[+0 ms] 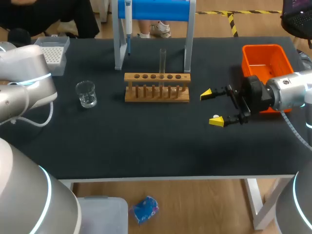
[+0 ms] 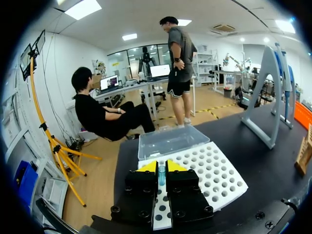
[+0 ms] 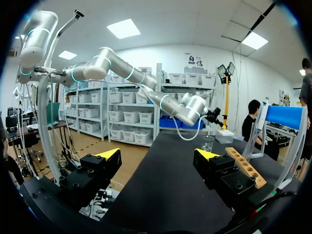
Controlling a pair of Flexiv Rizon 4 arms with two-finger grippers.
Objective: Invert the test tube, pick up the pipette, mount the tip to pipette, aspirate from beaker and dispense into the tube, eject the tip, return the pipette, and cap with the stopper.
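Test tube (image 1: 162, 61) stands upright in the wooden rack (image 1: 157, 92), mid-table, nothing touching it. Judged: inversion already done, so that step is behind you.

Pipette (image 1: 127, 19) hangs on its stand (image 1: 118, 44) just behind the rack, out of the way until you call for it. Beaker (image 1: 86, 94) sits well to the rack's left and the tip box (image 2: 204, 170) sits beyond it.

Your right gripper (image 1: 212, 107) is level with the rack on its right side, jaws wide and empty; likely done with the tube.

Your left gripper (image 2: 161, 167) hovers over the tip box with its jaws drawn almost together. A bluish sliver shows in the slit; cannot tell what it is.
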